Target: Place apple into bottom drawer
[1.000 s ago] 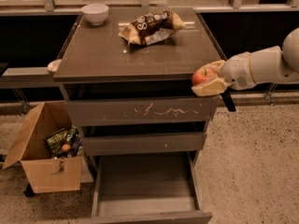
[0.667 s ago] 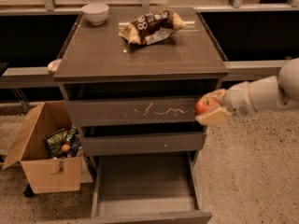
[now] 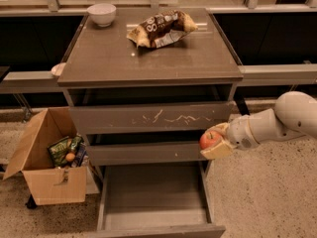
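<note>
The apple [image 3: 208,140] is round and red, with a little yellow on it. It is up in the air at the right side of the table [image 3: 148,63], just beside the right end of the middle drawer [image 3: 143,153]. It hangs above the right back corner of the bottom drawer [image 3: 153,196].

The bottom drawer is pulled out, and its smooth grey floor shows. Above the middle drawer is the top drawer [image 3: 148,118], which has white scratches on its front. A white bowl [image 3: 101,14] and a crinkly snack bag [image 3: 161,28] sit on the table top. On the floor to the left is an open cardboard box [image 3: 52,187] with packets and a small orange ball [image 3: 70,156] inside.

The white arm [image 3: 282,119] comes in from the right and slopes down a little to the left. The end effector [image 3: 215,140] grips the apple, with one tan finger over it and one under it.
</note>
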Tool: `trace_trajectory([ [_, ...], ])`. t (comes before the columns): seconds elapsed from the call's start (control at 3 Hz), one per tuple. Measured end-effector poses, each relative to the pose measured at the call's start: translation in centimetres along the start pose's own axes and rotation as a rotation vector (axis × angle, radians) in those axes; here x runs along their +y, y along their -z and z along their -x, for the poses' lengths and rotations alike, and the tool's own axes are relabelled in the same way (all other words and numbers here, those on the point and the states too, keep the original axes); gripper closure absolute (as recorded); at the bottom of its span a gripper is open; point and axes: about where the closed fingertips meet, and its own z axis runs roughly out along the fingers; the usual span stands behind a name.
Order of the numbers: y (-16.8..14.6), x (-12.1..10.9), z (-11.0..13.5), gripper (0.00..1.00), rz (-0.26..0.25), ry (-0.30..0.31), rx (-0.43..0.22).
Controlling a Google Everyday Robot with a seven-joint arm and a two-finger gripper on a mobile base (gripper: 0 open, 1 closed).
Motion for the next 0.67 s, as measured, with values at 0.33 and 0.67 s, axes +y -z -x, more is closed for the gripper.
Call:
trace_trajectory([
  [0.33, -2.4, -0.5, -1.6, 1.00, -0.005, 0.033, 0.029],
  [0.67, -8.9, -0.9, -7.3, 1.00, 0.017, 0.071, 0.070],
])
